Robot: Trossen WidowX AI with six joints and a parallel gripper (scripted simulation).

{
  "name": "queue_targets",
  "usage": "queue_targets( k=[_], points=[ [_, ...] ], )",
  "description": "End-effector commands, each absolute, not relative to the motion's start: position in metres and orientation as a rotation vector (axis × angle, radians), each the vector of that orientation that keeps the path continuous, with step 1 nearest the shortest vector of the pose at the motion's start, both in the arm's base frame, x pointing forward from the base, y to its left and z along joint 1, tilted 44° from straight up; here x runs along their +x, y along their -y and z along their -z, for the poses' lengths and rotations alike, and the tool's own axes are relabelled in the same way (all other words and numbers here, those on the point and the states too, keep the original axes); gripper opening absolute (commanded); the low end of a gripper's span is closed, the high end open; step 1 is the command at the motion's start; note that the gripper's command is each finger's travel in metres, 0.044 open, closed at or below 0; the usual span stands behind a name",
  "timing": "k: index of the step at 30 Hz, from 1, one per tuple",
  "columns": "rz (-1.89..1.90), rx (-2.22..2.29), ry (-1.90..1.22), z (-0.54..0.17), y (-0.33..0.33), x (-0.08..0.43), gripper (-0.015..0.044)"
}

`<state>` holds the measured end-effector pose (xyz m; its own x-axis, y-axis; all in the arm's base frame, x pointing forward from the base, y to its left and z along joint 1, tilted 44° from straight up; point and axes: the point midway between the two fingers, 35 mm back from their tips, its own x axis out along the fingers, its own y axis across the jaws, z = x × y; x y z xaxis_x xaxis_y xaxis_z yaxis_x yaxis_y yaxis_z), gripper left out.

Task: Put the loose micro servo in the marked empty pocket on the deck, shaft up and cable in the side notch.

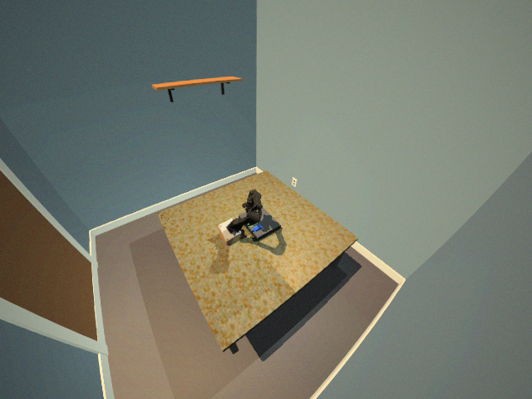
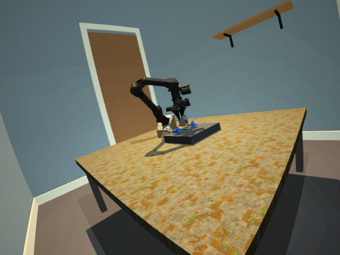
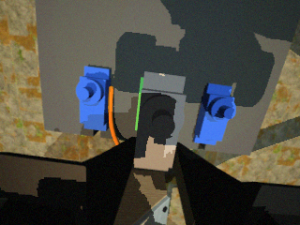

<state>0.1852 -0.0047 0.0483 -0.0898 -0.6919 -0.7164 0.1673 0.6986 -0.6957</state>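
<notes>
Servo held above the pocket, not seated yet.
Deck (image 3: 70, 56) w/ two blue servos (image 3: 95, 96) left & right; gripper (image 3: 157, 155) clamped on the grey servo (image 3: 160, 110), over the green-edged pocket (image 3: 139, 103) btwn them. Left: lower, seat cable, release, back off.

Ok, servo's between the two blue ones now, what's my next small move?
Probably ease straight down. The tool grips the grey servo above the deck, between the blue servos; the pocket's green edge shows along its left side. Keep the grip until seated.
</notes>
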Motion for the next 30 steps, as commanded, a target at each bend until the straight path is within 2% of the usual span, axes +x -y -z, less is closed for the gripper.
queue_targets(
  k=[1,30],
  points=[
    [0.757,-0.443,-1.493,-0.046,0.006,0.183,0.0000],
    [0.758,-0.444,-1.492,-0.030,0.022,0.182,0.0000]
  ],
)
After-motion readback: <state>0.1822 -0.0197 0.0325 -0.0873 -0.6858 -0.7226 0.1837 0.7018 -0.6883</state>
